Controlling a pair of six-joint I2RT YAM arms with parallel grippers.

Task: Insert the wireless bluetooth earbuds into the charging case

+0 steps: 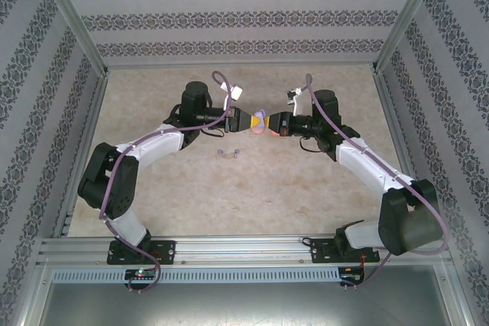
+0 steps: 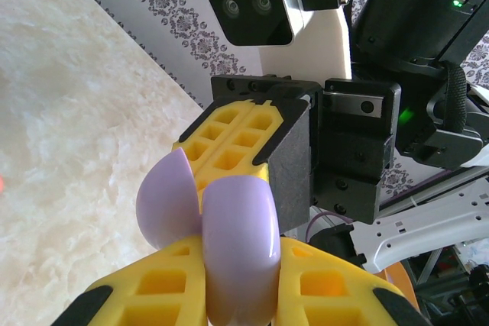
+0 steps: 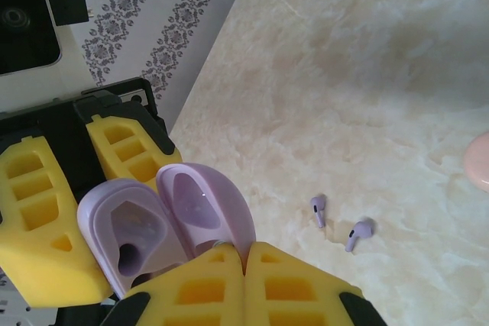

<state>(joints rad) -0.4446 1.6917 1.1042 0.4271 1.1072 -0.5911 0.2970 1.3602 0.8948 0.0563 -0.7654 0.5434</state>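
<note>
A: Where is the case [image 3: 168, 219], and how is it held?
B: Centre of the top view, lifted off the table [image 1: 321, 188], hinged open. The left gripper [image 1: 249, 121] pinches what looks like the base, the right gripper [image 3: 244, 269] the lid. Probably a two-handed hold to expose the wells.
A: Contents?
B: The wells look empty. Two purple earbuds [image 3: 318, 210] lie loose on the table, lower right of the right-wrist view, well apart from the case.
</note>
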